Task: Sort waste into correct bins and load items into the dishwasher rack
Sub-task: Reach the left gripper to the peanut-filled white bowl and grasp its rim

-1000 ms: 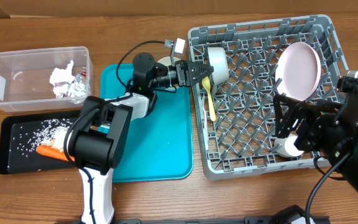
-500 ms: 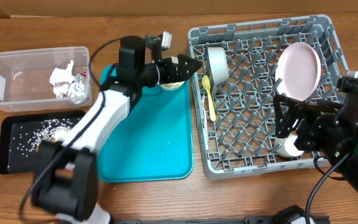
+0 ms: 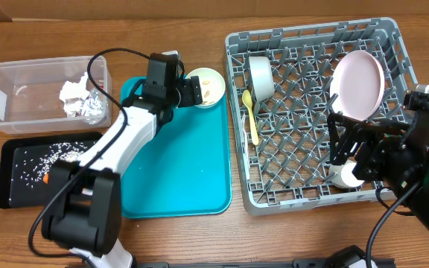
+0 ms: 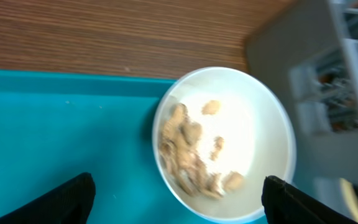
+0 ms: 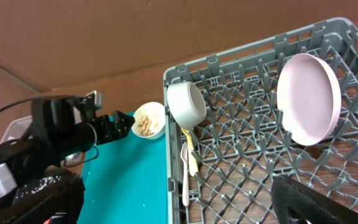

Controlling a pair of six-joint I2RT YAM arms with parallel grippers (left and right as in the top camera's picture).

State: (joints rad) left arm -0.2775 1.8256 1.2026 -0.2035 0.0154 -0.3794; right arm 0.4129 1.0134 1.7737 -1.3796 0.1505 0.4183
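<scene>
One grey rack (image 3: 315,112) held one pink plate (image 3: 360,85) on edge, one white bowl (image 3: 261,74) on its side and one yellow spoon (image 3: 250,115).
One teal tray (image 3: 177,164) carried second bowl (image 3: 205,85) with nut scraps (image 4: 188,152) at its top corner.
One clear tub (image 3: 6,97) held one napkin (image 3: 73,93) and one foil wrapper (image 3: 94,108).
One black tray (image 3: 21,167) held scattered rice (image 3: 51,156).
Left gripper (image 3: 192,89) had jaws wide apart, gripped nothing, and faced second bowl.
Right gripper (image 3: 347,152) hung over rack; its jaws were wide open.

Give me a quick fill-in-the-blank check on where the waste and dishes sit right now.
1. The bowl holding nut scraps sits on the ___ tray.
2. The napkin and foil wrapper lie together in the clear ___.
3. The spoon lying in the rack is pale ___.
Missing words: teal; tub; yellow.
</scene>
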